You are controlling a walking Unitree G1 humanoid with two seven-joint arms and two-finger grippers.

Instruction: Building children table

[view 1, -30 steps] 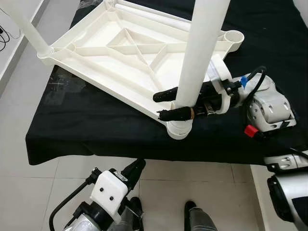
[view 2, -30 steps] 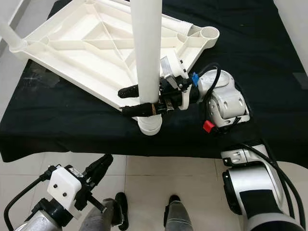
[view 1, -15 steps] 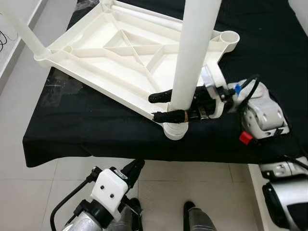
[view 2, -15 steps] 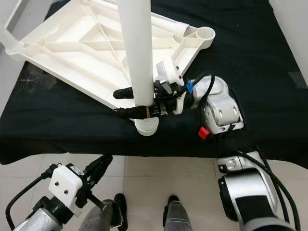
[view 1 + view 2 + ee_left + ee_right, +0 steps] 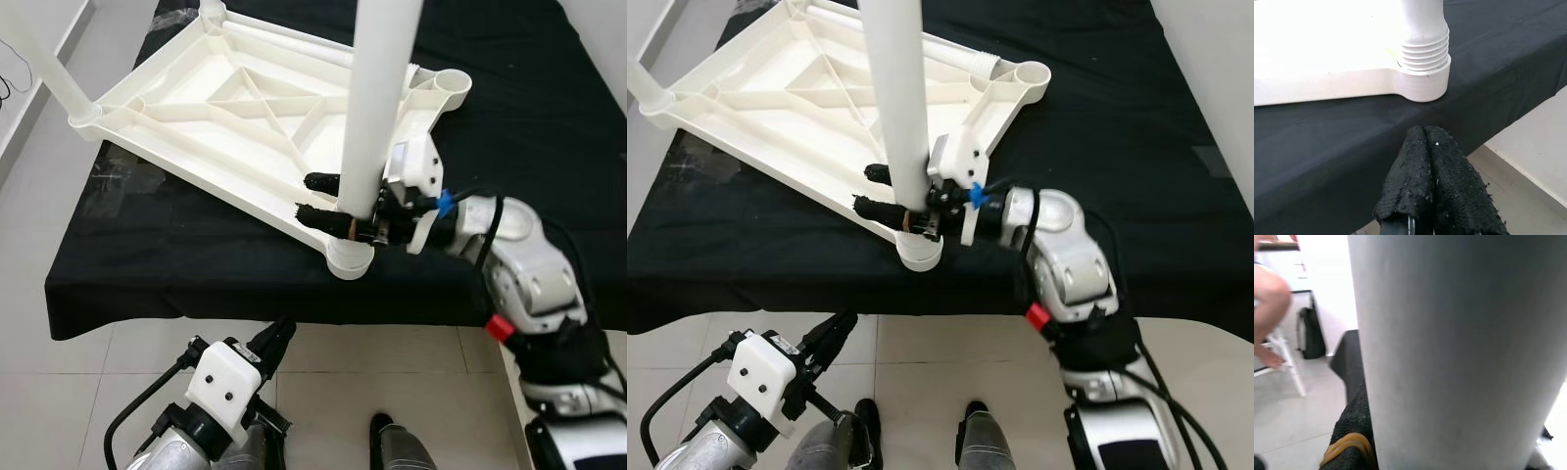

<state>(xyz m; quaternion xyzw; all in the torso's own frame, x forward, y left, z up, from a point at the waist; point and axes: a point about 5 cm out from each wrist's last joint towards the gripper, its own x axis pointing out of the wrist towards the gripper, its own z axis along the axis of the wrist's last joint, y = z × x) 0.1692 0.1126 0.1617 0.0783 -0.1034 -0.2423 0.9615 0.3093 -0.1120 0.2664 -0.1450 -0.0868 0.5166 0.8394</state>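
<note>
While the white table top (image 5: 245, 108) lies upside down on the black-draped surface (image 5: 196, 255), ribs facing up, our right tool (image 5: 328, 201) reaches in from the right and pinches the white table leg (image 5: 377, 98) just above its foot, one black finger (image 5: 321, 182) on the far side and the other (image 5: 318, 217) on the near side. That leg stands close to upright, its long axis rising out of the near corner socket (image 5: 350, 259), which sits right at the surface's front edge. So the relation we turn on is this: the leg's axis runs up and down, our fingers cross it level, and the socket lies directly below the grip. Our left wrist view shows screw threads (image 5: 1425, 51) on the leg where it meets the socket, so we judge the coming move to be a twist about that upright axis, or a push straight down along it, and not any sideways pull.

Our left tool (image 5: 828, 343) hangs low in front of the surface, below its edge, with its fingers (image 5: 1432, 186) pressed together on nothing. It is well apart from the leg, so the right arm is plainly the nearer one. Another leg (image 5: 54, 73) already stands in the far left corner, and the far right socket (image 5: 451, 83) is open
</note>
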